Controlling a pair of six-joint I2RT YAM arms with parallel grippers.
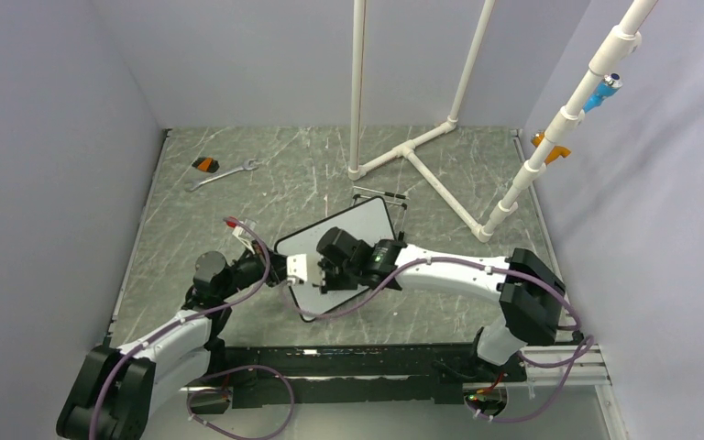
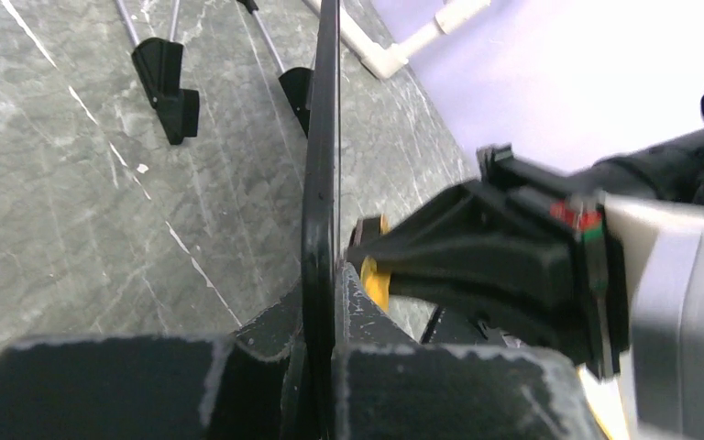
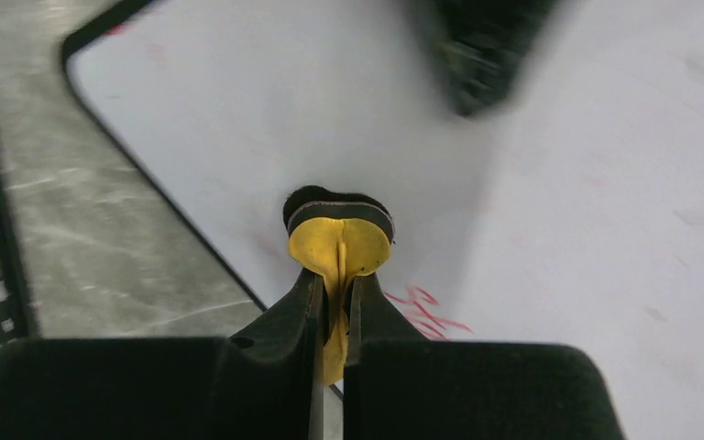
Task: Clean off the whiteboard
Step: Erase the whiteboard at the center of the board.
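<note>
The whiteboard [image 1: 353,229], white with a thin black frame, lies tilted at mid-table. My left gripper [image 1: 291,271] is shut on its near-left edge; in the left wrist view the black frame [image 2: 321,183] runs edge-on between the jaws. My right gripper [image 1: 330,275] is shut on a small yellow eraser with a black felt face [image 3: 339,240], pressed against the white surface [image 3: 559,183]. Red handwritten marks [image 3: 426,313] remain just right of the eraser. The eraser also shows as a yellow bit in the left wrist view [image 2: 373,275].
A white PVC pipe frame [image 1: 422,151] stands behind the board. A wrench [image 1: 222,174] and a small orange-black object [image 1: 205,164] lie at the back left. The board's black wire stand feet [image 2: 167,78] rest on the grey marbled table. Purple walls enclose the table.
</note>
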